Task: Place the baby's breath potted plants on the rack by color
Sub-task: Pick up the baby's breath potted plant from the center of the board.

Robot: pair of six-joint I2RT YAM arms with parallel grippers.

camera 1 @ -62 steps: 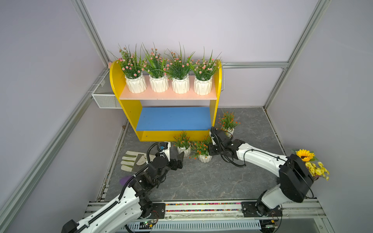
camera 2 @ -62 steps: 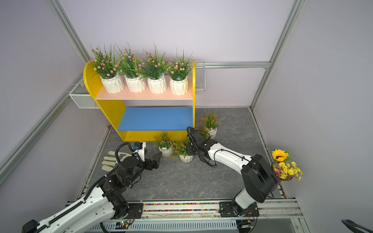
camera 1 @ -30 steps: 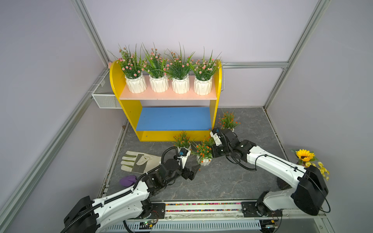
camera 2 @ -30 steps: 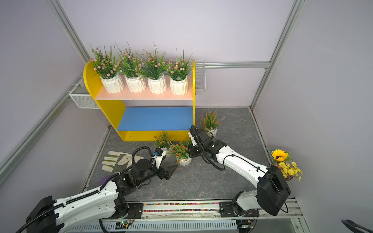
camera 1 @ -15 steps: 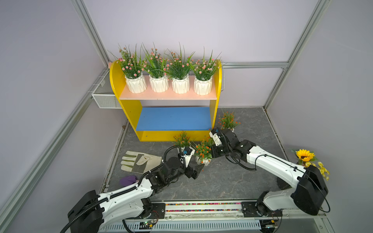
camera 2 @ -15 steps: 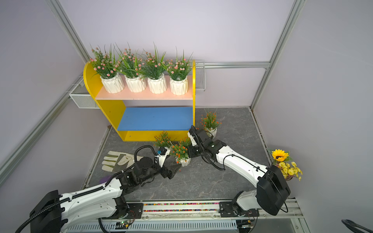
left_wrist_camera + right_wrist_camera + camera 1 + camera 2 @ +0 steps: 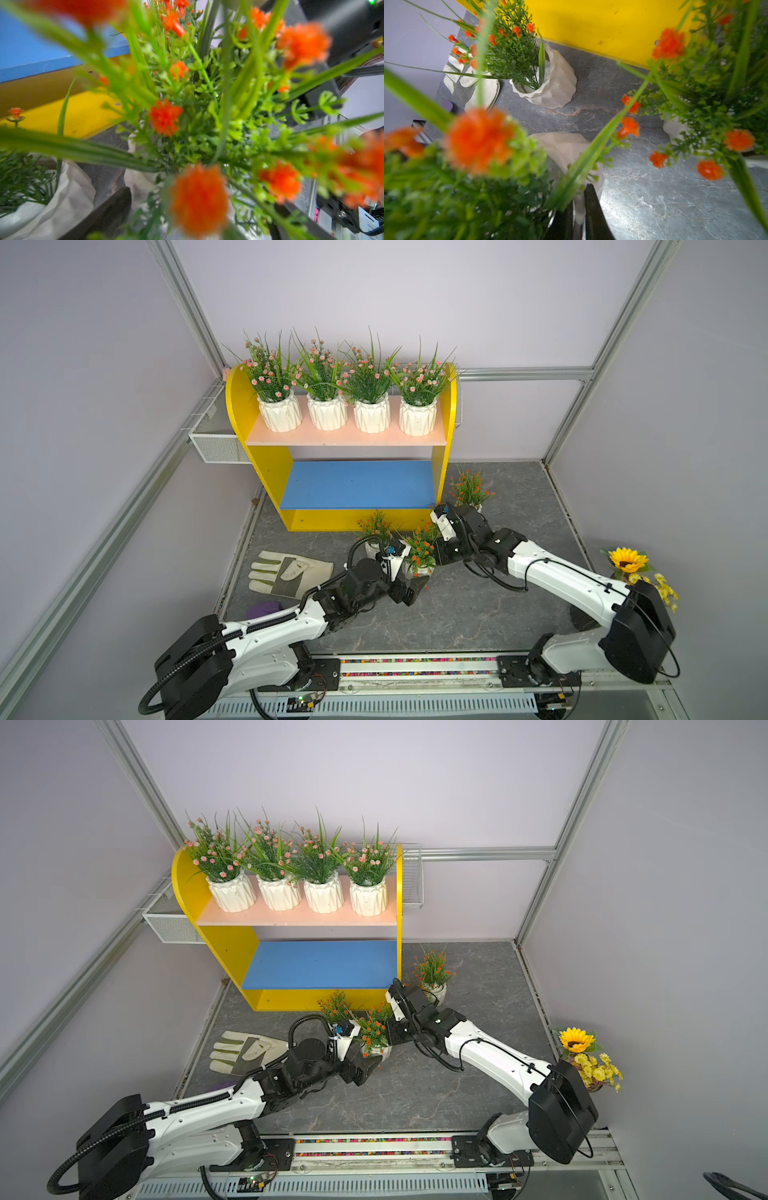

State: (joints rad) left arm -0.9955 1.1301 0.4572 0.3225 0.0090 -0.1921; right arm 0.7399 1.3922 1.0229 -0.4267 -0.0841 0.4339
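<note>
Grey stone-look counter (image 7: 478, 614), yellow two-tier rack (image 7: 266, 472) at the far side. Right gripper (image 7: 580, 195) pinches the rim of a white faceted orange-flowered pot (image 7: 562, 149). Left gripper (image 7: 410, 588) gapes wide beside it.

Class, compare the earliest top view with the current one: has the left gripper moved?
Yes. The left gripper has moved away from the work glove, across the floor to the orange-flowered potted plant in front of the rack.

wears glossy white shells on left arm (image 7: 274, 628) and right arm (image 7: 569, 583), broken by black joint housings; trails black ribbed conduit (image 7: 257, 624) and thin looped cables; ends in black left tool (image 7: 415, 587) and right tool (image 7: 579, 207); bolts onto silver rail (image 7: 415, 667).
</note>
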